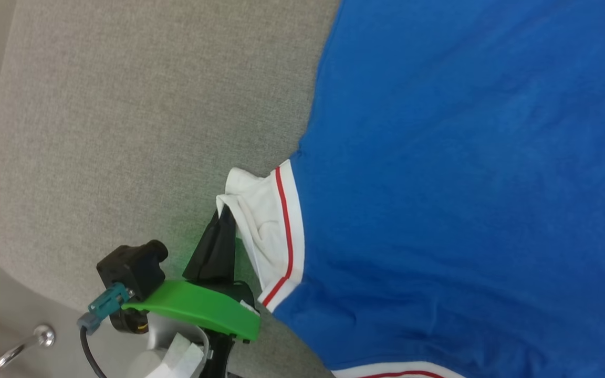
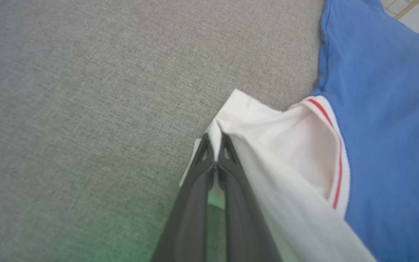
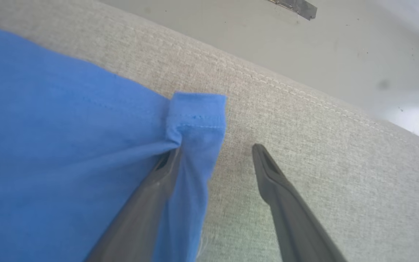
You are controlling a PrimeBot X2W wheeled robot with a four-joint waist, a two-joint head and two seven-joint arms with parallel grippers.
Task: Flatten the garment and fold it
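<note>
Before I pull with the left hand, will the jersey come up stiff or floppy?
Likely floppy: the jersey creases where the left hand pinches its white corner. Probably light: thin cloth lying flat. It may drag on the coarse grey cushion.

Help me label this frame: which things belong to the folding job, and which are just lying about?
Job: garment; left gripper, shut on its white edge; right gripper, open at a blue hem corner; grey padded surface underneath.
Lying about: shiny metal fittings; pale floor.
</note>
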